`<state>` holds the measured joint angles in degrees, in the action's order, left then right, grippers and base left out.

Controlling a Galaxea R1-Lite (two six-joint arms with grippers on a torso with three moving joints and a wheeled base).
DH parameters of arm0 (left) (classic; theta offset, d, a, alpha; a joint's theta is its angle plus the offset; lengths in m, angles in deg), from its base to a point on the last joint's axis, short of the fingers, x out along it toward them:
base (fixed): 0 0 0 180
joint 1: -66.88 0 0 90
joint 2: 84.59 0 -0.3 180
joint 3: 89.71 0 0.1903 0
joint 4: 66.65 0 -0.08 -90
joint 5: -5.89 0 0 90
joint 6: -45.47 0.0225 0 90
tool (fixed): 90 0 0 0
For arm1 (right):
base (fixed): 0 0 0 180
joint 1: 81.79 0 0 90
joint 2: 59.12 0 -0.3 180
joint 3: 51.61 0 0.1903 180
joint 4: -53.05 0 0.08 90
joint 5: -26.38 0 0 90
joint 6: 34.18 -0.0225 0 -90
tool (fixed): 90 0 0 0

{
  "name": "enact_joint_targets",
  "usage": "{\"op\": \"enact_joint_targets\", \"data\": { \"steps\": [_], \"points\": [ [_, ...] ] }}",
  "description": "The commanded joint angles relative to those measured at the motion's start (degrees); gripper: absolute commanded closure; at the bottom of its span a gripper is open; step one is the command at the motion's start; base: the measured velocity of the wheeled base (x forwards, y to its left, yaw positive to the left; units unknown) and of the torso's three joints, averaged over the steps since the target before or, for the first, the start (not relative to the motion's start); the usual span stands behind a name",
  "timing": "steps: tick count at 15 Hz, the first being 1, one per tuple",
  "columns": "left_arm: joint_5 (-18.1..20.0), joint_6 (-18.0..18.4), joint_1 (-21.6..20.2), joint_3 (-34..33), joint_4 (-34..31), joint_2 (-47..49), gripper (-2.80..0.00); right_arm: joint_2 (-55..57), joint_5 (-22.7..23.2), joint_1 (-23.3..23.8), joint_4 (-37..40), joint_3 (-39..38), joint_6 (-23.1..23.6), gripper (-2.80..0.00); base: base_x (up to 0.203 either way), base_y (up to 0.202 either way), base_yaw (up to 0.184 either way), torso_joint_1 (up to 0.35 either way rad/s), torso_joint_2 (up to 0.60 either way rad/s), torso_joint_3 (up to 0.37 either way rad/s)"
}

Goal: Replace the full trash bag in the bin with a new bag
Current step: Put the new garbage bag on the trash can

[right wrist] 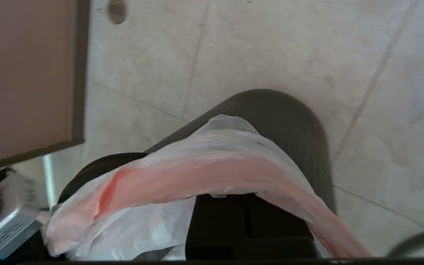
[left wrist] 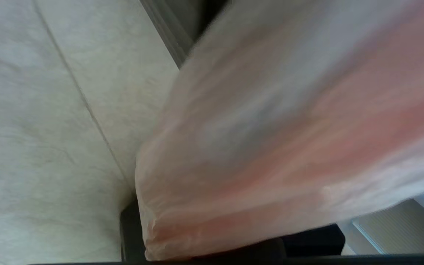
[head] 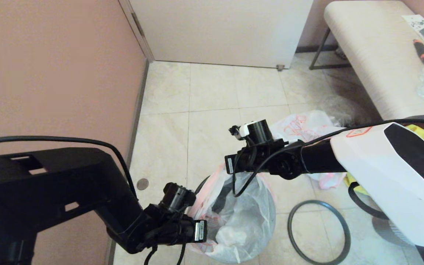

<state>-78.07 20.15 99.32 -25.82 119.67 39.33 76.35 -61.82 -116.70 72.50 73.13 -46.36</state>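
Note:
The bin (head: pixel 201 185) stands on the floor low in the head view, with the full trash bag (head: pixel 247 217) inside it, see-through with white lumps showing. My left gripper (head: pixel 197 224) is at the bin's left rim, shut on a pinkish handle (left wrist: pixel 271 154) that drapes over its jaws and hides them. My right gripper (head: pixel 231 181) hangs over the far rim, shut on the other pinkish handle (right wrist: pixel 212 173), which arches across its fingertips. The grey hoop (head: pixel 345 235) lies loose on the tiles to the right. A second white bag with red print, the new bag (head: pixel 304 127), lies behind my right wrist.
The pink wall (head: pixel 50 73) runs close along the left, and a round floor drain (head: pixel 142 184) sits beside it. A white door (head: pixel 219 29) is at the back. A padded bench (head: pixel 374 55) stands at the right, with yellow fabric (head: pixel 353 182) below my right arm.

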Motion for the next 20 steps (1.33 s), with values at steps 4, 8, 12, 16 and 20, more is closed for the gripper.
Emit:
{"op": "enact_joint_targets", "data": {
  "steps": [4,8,12,16,20],
  "points": [
    [1.43,2.99,0.01,-2.47,3.33,-0.95,0.00,0.76,3.41,-1.39,-0.22,0.38,1.69,0.00,0.000,0.000,0.000,0.000,0.00,0.000],
    [1.70,3.08,0.22,-3.67,4.13,-1.45,0.00,-0.85,7.10,-1.38,4.15,-0.67,4.24,0.00,0.000,0.000,0.000,0.000,0.00,0.000],
    [4.10,7.29,0.12,-8.67,14.87,0.08,0.00,-5.49,12.36,0.02,18.17,-1.07,9.62,0.00,0.000,0.000,0.000,0.000,0.00,0.000],
    [3.72,7.82,0.34,-8.97,15.14,0.28,0.00,-8.05,12.41,1.67,23.42,-2.41,14.71,0.00,0.000,0.000,0.000,0.000,0.00,0.000],
    [3.68,8.03,0.43,-9.17,15.14,0.28,0.00,-8.43,17.18,1.25,20.53,-2.49,14.39,0.00,0.000,0.000,0.000,0.000,0.00,0.000]
  ]
}}
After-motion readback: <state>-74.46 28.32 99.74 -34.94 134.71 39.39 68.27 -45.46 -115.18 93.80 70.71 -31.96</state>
